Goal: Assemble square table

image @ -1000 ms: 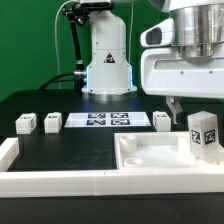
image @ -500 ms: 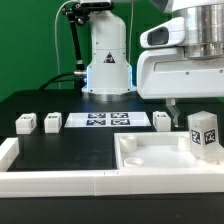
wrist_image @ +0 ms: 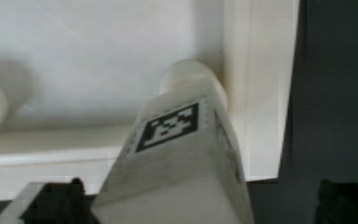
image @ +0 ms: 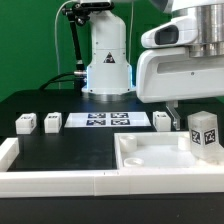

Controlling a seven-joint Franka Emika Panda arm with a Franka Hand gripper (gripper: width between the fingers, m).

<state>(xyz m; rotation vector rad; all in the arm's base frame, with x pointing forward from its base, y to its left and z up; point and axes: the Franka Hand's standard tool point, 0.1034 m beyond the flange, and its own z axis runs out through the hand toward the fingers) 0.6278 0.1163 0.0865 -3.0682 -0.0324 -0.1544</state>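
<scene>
No lower than a second ago, your arm (image: pixel 185 70) hangs over the upright leg (image: pixel 203 134) in the tabletop (image: pixel 140 165), desk (image: pixel 60 145) at exterior view's right. Jaws spread, the leg stands between them, untouched.

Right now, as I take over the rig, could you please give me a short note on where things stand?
Pincer: open, holding nothing, close by the upright leg.
Tabletop: lies at the front, toward the exterior view's right. The upright leg stands on it at its right side; whether it is screwed in cannot be told.
Three loose legs sit on the black table: two to the exterior view's left of the marker board, one to its right.
Done: at most one leg placed.
Left: the three loose legs.
</scene>
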